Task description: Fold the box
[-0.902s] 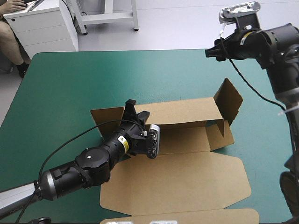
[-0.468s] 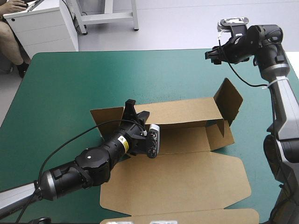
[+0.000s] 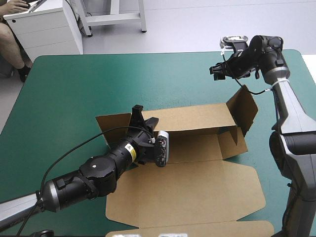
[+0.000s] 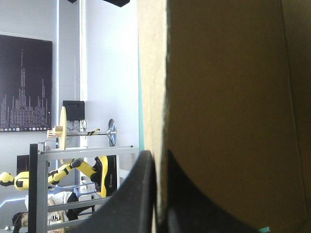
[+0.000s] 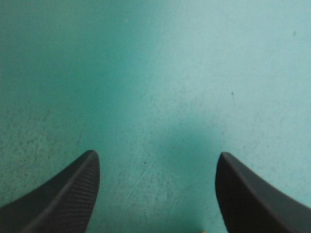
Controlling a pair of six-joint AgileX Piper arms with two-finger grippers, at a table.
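**Right wrist: open over bare cover**

My right end effector [image 5: 158, 154] is spread wide, its two black fingers [image 5: 63, 199] standing well apart. Ahead of them and between them I see only the table's teal-green cover [image 5: 155, 73], faintly scuffed, with nothing held in the gap.

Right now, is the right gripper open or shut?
Open: the right gripper shows its fingers wide apart in its wrist view, with only teal-green cover between them.
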